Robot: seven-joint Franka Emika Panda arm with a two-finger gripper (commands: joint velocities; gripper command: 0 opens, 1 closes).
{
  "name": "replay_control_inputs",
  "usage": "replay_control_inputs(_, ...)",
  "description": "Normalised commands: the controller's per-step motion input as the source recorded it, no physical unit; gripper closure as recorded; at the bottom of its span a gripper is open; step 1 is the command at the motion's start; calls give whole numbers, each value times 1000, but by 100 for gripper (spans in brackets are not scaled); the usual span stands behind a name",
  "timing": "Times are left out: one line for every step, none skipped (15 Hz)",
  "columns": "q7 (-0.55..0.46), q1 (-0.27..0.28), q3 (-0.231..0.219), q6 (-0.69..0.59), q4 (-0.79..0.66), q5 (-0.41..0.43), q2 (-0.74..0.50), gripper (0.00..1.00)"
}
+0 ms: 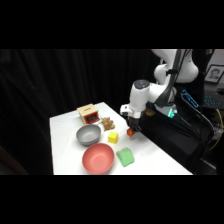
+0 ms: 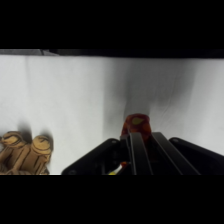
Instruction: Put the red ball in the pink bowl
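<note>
One object in hand: pinches the red ball [image 1: 130, 132] at the tip of the gripper [image 1: 132, 127], fingers drawn in narrow on either side of it. Seen from the wrist, shows the red ball [image 2: 136, 123] right at the end of the dark fingers [image 2: 136, 145], half covered by them, with a soft shadow spread on the white table [image 2: 75, 90] beyond. Suggests a ball at or just off the surface; cannot tell from either view whether touching the table or already clear of it.

Comes straight down from above, over the far right part of the table — a sensible line for a small round thing, likely to roll away from any sideways push. Grips low and centred, probably for the same reason.

Leaves the pink bowl [image 1: 98, 158] well apart, toward the near edge, empty and open upward. Between ball and bowl: the yellow cube [image 1: 113, 138] just beside the ball, the green block [image 1: 125, 157] beside the bowl's rim, the grey metal bowl [image 1: 88, 135] further left. Behind these, a small wooden box [image 1: 87, 113] and a brown cluster [image 1: 107, 123] — visible also at the wrist view's lower left [image 2: 25, 152].

Calls next, by this reading, for a lift high enough to pass over cube and block, then a carry toward the bowl.
</note>
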Motion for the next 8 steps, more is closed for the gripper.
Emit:
replay_control_inputs(-17, -381, 428, -542, 21, -13, -515, 97)
replay_control_inputs(-76, -386, 438, -517, 45, 69, -491, 97)
replay_control_inputs(-158, -372, 430, -499, 64, 169, -456, 97)
replay_control_inputs(-219, -342, 403, -508, 92, 234, -430, 97)
replay_control_inputs(-197, -309, 362, -488, 113, 210, -384, 97)
replay_control_inputs(-207, -280, 324, -463, 130, 211, -334, 97)
replay_control_inputs(-232, -252, 288, -467, 160, 225, -282, 97)
replay_control_inputs(-242, -226, 255, -446, 167, 231, -241, 97)
